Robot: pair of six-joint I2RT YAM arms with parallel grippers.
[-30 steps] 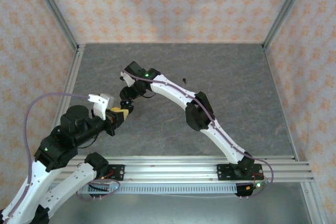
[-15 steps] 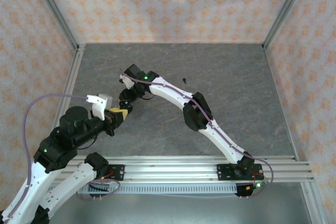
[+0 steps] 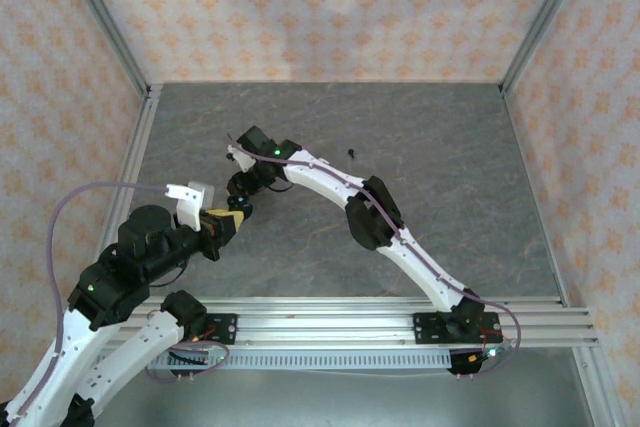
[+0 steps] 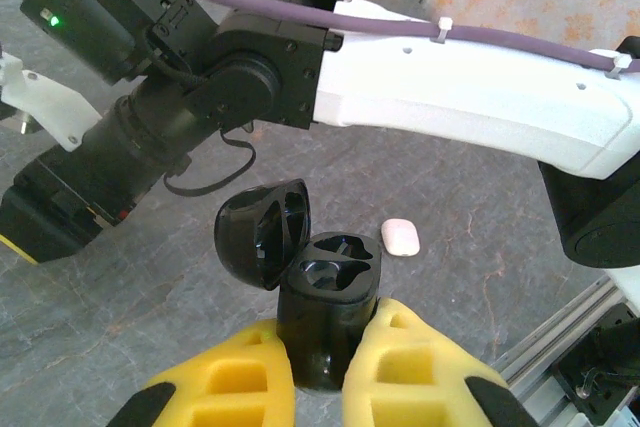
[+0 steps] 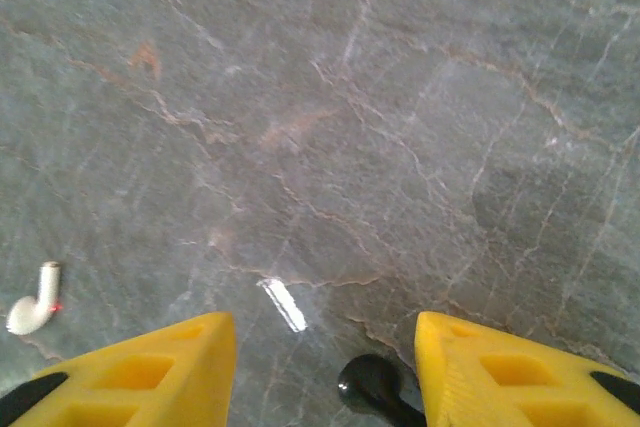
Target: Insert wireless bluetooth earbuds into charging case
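Nearest you, your left gripper [image 4: 330,332] has its yellow fingers [image 4: 230,382] closed tight on the lower body of the black charging case [image 4: 330,277]. The case stands upright with its lid [image 4: 265,232] swung back to the left and both wells showing empty. Just beyond the case, a white pebble-like box [image 4: 400,237] lies on the grey table [image 3: 450,147], apart from the case. Farther out, your right gripper [image 5: 322,327] points down at the table with its jaws standing well apart and gripping nothing. A black earbud [image 5: 368,382] sits in the gap between them, closer to the right-hand finger [image 5: 500,367], and you cannot tell whether it touches that finger. A white earbud [image 5: 33,304] lies on the table outside the left-hand finger. Farthest off, a small dark item [image 3: 352,153] rests alone on the table, too small to identify.
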